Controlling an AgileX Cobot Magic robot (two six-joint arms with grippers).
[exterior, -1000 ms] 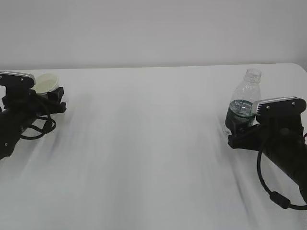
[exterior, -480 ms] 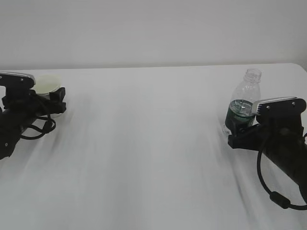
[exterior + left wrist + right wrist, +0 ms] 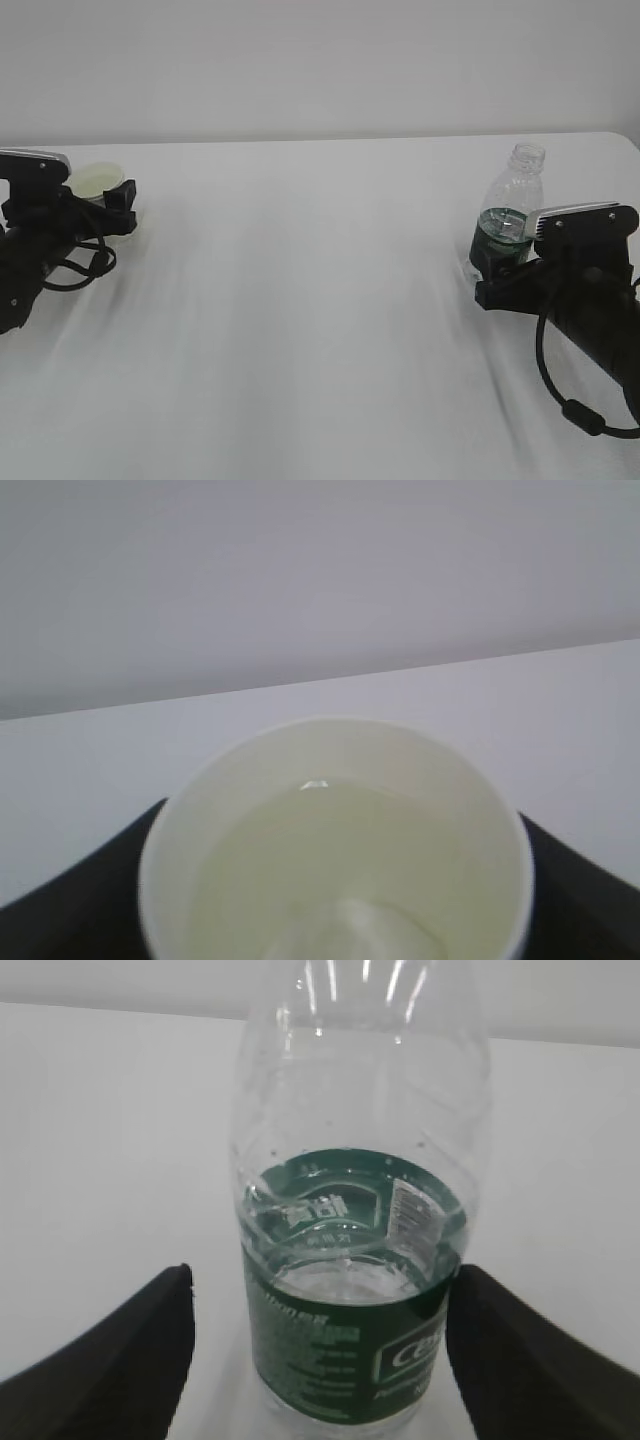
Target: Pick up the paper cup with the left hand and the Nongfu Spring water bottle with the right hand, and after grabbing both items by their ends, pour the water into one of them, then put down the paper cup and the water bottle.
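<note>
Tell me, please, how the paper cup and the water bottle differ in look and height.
The paper cup is white, opaque and short; the water bottle is clear, green-labelled and taller. The cup's mouth is wide, the bottle's narrow. Both stand upright, uncapped, holding water.

Your exterior camera looks down across the table (image 3: pixel 320 300); each wrist camera peers close between its pincer's fingers, sharing that tabletop.

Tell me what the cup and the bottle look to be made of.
The paper cup looks like thin white paperboard with a rolled rim, its pale cream inside slightly glossy, so possibly coated. The water bottle looks like clear, thin plastic: ribbed walls catch highlights, and water shows through. Its dark green label seems a printed film.
</note>
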